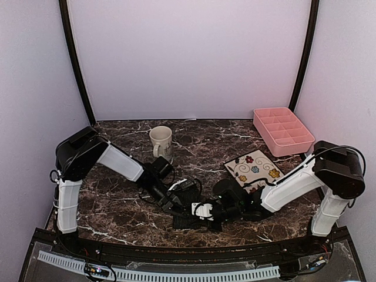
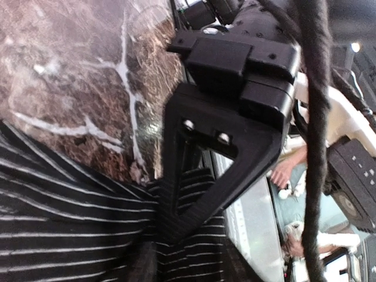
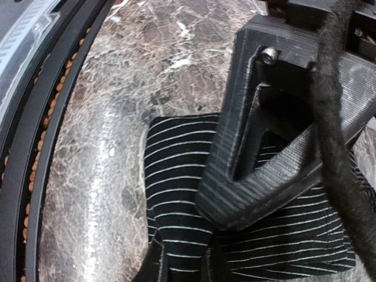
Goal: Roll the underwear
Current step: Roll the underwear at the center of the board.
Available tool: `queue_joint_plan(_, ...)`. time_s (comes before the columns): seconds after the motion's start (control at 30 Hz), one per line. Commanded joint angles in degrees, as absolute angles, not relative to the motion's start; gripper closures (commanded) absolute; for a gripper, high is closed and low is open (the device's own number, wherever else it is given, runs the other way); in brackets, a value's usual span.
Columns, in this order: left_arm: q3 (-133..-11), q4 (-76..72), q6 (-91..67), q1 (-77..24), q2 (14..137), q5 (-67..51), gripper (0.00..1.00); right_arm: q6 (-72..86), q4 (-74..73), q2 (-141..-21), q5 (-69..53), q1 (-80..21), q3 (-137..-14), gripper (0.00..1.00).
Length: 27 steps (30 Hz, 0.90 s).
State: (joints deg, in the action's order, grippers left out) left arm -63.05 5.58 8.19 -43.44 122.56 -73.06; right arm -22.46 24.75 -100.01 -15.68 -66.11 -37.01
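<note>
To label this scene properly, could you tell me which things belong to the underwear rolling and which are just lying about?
In the job: black striped underwear.
Lying about: mug, flowered plate, pink divided tray.

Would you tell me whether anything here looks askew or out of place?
Nothing is spilled or damaged. The flowered plate sits turned diagonally on the table, and the black underwear lies bunched unevenly.
</note>
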Motion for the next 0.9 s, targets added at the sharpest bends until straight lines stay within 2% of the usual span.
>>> queue_joint_plan(0.0, -56.9, -3.6, 3.8, -40.0, 121.8, -62.9, 0.51, -18.1, 16.5, -100.5, -17.2, -66.8, -38.6, 1.0)
queue_joint_plan(0.17, -49.5, -15.5, -6.0, -35.9, 108.5, -58.2, 0.36, -11.8, 9.8, -100.0, -20.3, -65.8, -40.3, 1.0)
queue_joint_plan(0.3, -42.8, -20.5, -5.8, -33.8, 94.7, -49.0, 0.33, -5.7, 5.8, -100.9, -26.8, -62.6, -42.2, 1.0)
queue_joint_plan(0.53, -34.8, -13.9, 5.6, -34.8, 74.9, -32.7, 0.33, 2.0, -0.2, -107.6, -40.0, -56.3, -48.7, 1.0)
queue_joint_plan(0.67, -31.7, -10.4, 13.6, -44.1, 68.6, -23.1, 0.33, 5.3, 2.3, -110.0, -44.7, -54.6, -48.3, 1.0)
queue_joint_plan(0.87, -28.1, -13.7, 18.5, -58.4, 70.2, -12.6, 0.34, 6.4, 0.5, -114.9, -50.4, -52.5, -51.5, 1.0)
